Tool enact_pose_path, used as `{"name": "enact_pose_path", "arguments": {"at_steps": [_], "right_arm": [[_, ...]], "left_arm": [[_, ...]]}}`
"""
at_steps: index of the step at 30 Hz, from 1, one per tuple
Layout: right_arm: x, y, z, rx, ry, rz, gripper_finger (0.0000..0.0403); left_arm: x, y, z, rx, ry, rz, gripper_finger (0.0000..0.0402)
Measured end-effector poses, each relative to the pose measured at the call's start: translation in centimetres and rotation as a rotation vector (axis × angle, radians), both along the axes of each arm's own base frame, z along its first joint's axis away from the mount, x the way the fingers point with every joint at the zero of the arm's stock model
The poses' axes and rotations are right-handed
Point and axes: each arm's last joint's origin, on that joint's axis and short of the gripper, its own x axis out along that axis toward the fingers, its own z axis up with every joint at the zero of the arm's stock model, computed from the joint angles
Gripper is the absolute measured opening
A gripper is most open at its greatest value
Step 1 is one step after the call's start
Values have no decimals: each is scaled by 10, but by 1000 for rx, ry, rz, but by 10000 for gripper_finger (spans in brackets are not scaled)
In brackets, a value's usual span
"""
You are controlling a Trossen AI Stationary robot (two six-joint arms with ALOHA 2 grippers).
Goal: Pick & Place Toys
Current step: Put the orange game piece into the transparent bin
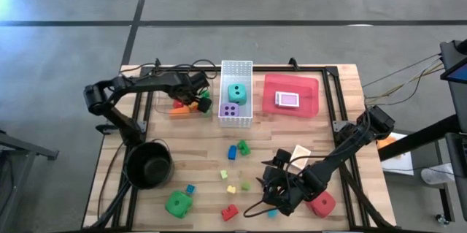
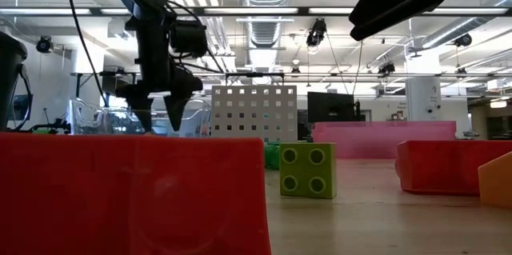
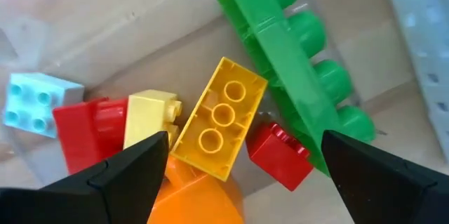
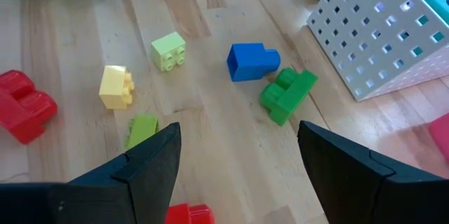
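Note:
My left gripper [image 1: 198,96] [image 3: 245,140] points down, open, over a clear tub [image 1: 169,101] of building bricks at the far left. Below its spread fingers a yellow brick [image 3: 221,119] lies studs-down on an orange piece [image 3: 200,196], beside a long green brick [image 3: 295,62], red bricks [image 3: 280,155] and a pale blue one [image 3: 35,101]. My right gripper [image 1: 276,189] [image 4: 238,127] hangs open above the near middle, over loose small bricks: blue [image 4: 251,61], green [image 4: 287,94], yellow [image 4: 116,86]. A green die [image 1: 178,204] and a red die [image 1: 321,204] rest near the front edge.
A white perforated basket [image 1: 236,116] at the far middle holds a teal die [image 1: 236,93] and a purple die [image 1: 230,110]. To its right a red tray [image 1: 310,87] holds a card pack [image 1: 287,100]. A round black pot [image 1: 149,163] stands at the near left.

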Motion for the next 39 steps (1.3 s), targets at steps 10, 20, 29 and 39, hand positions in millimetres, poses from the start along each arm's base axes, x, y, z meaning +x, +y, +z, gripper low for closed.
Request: {"name": "enact_pose_path", "arguments": {"at_steps": [10, 20, 29, 39], "right_arm": [[0, 0, -1, 66, -3, -32, 280], [-6, 6, -6, 216, 242, 171, 280], [-15, 10, -9, 464, 289, -55, 280], [-30, 29, -12, 742, 325, -339, 280]], "left_arm": [[16, -30, 45, 142, -76, -127, 377], [42, -109, 58, 177, -220, -436, 378], [58, -153, 67, 200, -413, -568, 378], [60, -169, 70, 200, -473, -611, 378]]}}
